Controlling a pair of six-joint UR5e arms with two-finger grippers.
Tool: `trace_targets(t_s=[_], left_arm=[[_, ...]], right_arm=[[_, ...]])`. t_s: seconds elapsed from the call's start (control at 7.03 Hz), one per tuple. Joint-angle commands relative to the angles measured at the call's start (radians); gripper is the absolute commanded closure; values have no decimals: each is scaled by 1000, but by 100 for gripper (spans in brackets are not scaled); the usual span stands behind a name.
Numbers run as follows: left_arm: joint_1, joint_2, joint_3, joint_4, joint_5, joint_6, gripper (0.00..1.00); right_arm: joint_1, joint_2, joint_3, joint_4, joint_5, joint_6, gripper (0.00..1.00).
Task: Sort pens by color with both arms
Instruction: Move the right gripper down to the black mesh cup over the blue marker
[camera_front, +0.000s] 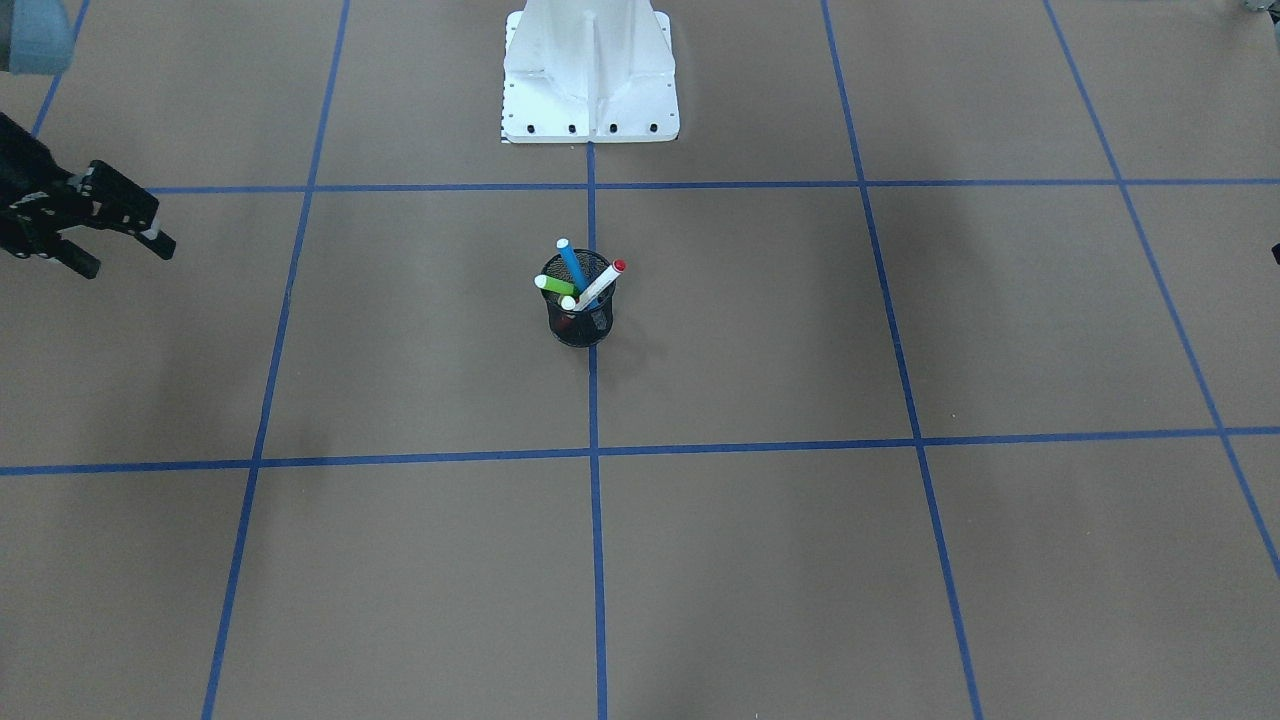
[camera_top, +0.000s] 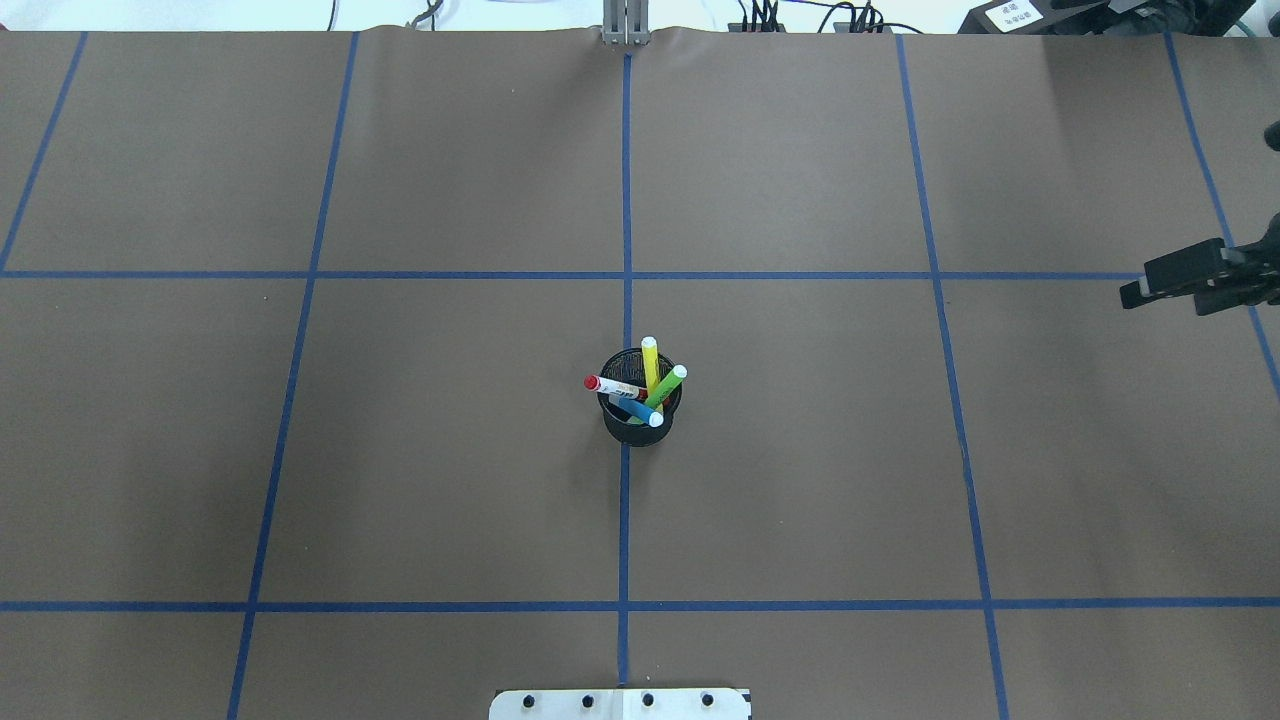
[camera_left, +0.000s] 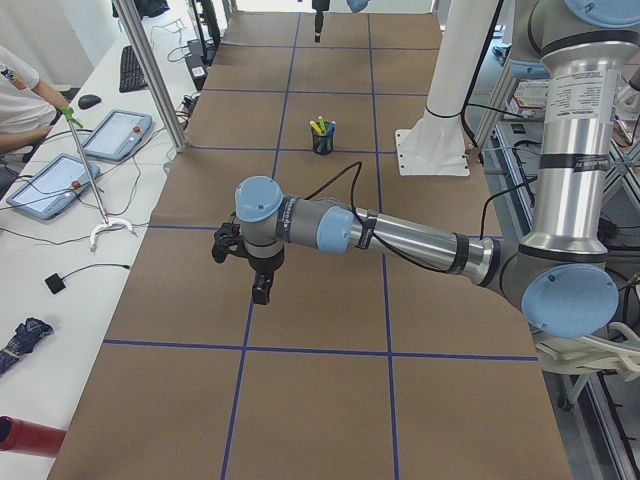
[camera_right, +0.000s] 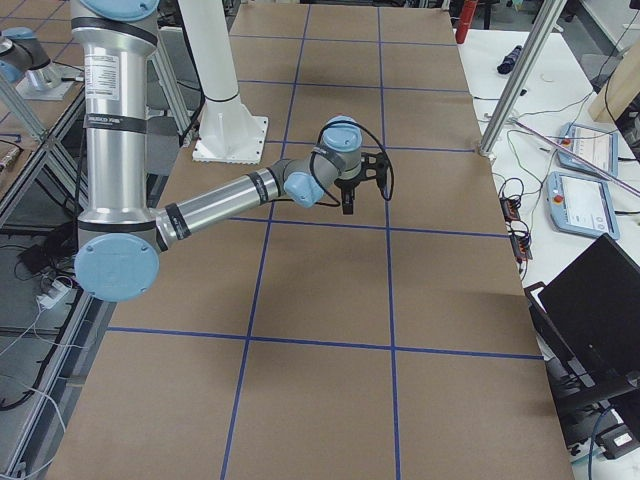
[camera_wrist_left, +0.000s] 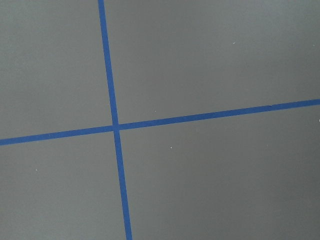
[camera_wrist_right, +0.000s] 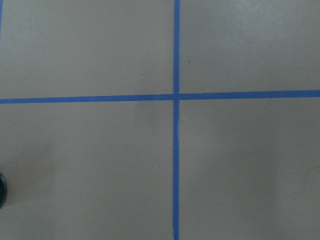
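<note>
The left gripper (camera_left: 261, 292) shows only in the side view from the robot's left. There it is well apart from the black mesh cup (camera_top: 640, 428), on the robot's left of it. It hangs above the bench (camera_top: 400, 470) with the fingers pointing down, but from this view I cannot tell if it is wide or narrow. The left arm (camera_left: 400, 235) reaches out almost level over the bench, and its wrist bends down at the end. Its wrist camera sees only the bench and a crossing of blue tape lines (camera_wrist_left: 116, 127).

The cup stands upright on the middle tape line, near the white pedestal base (camera_front: 590, 90). All four pens (camera_front: 603, 283) are inside the cup and lean apart. Seen from overhead:
- The white pen (camera_top: 615, 386) with the red cap leans left.
- The yellow pen (camera_top: 650, 360) leans away from the robot.
- The lime green pen (camera_top: 670, 385) leans right.
- The blue pen (camera_top: 632, 408) leans right and toward the robot.

The mesh hides their lower parts.

The right gripper (camera_front: 131, 258) is well apart from the cup, on the robot's right of it, and the picture edge cuts it off. Its two fingers stand apart and hold nothing. The right arm (camera_right: 220, 200) stretches low over the bench with the gripper pointing down. In the right wrist view there is a dark curved bit at the left edge, too small to name.
</note>
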Motion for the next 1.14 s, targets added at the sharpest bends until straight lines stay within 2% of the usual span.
trace_targets(t_s=[0.0,0.14,0.43,0.57,0.71,1.0], left_arm=[[2,0,1,0,1,0,0],[2,0,1,0,1,0,0],[5,0,3,-1,1,0,0],[5,-2,3,-1,1,0,0],[5,-2,3,-1,1,0,0],[6,-6,3,-1,1,0,0]], right_arm=[[-278,217,17,13,-214,348,1],[-416,294,17,3,-393,370,3],[-634,340,17,3,-725,365,4],[-699,374,-3,3,-805,353,4],[-704,418,-56,6,-847,347,4],[-712,420,-86,11,-943,226,7]])
